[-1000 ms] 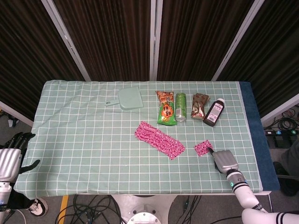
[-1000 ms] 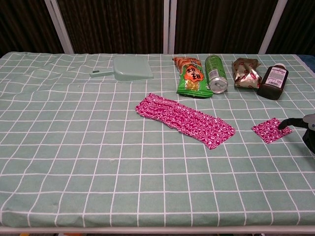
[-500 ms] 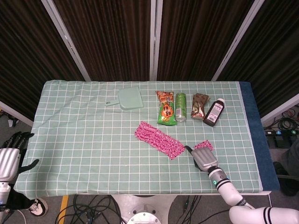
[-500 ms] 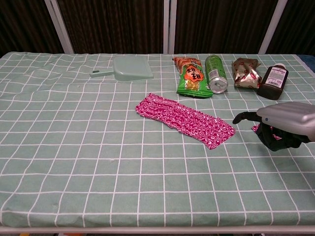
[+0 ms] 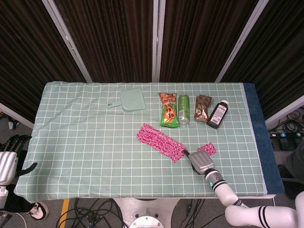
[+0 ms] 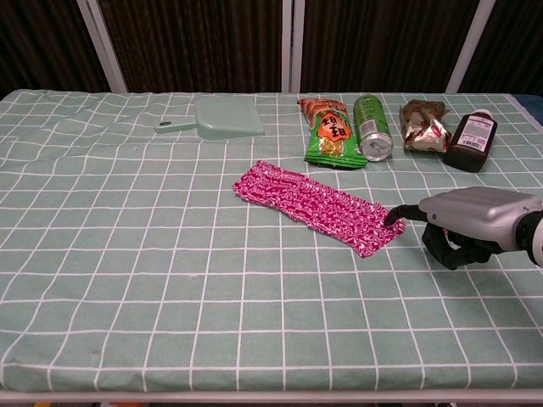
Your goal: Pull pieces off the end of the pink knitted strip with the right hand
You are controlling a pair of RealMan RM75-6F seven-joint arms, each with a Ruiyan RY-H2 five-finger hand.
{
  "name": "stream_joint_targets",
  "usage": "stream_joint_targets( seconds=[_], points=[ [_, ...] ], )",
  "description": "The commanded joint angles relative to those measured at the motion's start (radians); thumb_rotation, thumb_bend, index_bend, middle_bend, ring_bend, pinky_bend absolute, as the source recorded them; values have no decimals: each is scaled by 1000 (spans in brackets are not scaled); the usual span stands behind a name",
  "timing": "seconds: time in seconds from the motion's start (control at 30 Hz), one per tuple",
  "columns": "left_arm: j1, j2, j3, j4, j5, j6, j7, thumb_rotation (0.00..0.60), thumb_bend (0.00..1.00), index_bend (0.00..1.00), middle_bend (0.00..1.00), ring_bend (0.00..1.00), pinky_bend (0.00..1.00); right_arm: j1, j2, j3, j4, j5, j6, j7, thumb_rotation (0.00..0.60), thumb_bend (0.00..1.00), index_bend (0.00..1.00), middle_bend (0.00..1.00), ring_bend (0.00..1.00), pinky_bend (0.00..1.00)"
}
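At the centre of the green checked table (image 5: pixel 85 142), the pink knitted strip (image 5: pixel 162 142) lies flat and diagonal, its far end toward the dustpan and its near end toward the right hand. The right hand (image 5: pixel 200 162) rests low at that near end, back upward; a dark fingertip (image 6: pixel 394 216) touches or sits just over the strip's edge in the chest view. The remaining fingers are curled beneath the palm, and whether they hold anything cannot be told. A small detached pink piece (image 5: pixel 208 149) lies just beyond the hand, partly hidden by it in the head view. Along the far side stand a pale green dustpan (image 5: pixel 129 100), a green snack packet (image 5: pixel 169 113), a green can (image 5: pixel 183 109) on its side, a brown wrapper (image 5: pixel 203 106) and a dark bottle (image 5: pixel 217 114). The left hand (image 5: pixel 8 162) hangs off the table's left edge, fingers apart, holding nothing
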Motion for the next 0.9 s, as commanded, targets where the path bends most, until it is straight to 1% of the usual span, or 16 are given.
stream_joint_targets(
  seconds=[0.03, 0.43, 0.7, 0.9],
  points=[
    [0, 0, 0, 0, 0, 1, 0, 600, 145, 175, 155, 100, 275, 4, -3, -4, -1, 4, 1, -4, 600, 1000, 141, 976, 943, 880],
    [1, 3, -2, -8, 2, 3, 6, 600, 145, 174, 155, 100, 275, 6, 0, -46, -33, -17, 20, -20, 600, 1000, 141, 976, 943, 880],
    [9, 9, -8, -10, -6, 18, -1, 600, 145, 174, 155, 100, 275, -20, 4, -96, -87, -95, 59, -31, 600, 1000, 150, 976, 943, 880],
    [13, 18, -10, -16, -6, 25, 0, 600, 145, 174, 154, 100, 275, -23, -14, -117, -95, -109, 42, -37, 600, 1000, 152, 976, 943, 880]
  ],
)
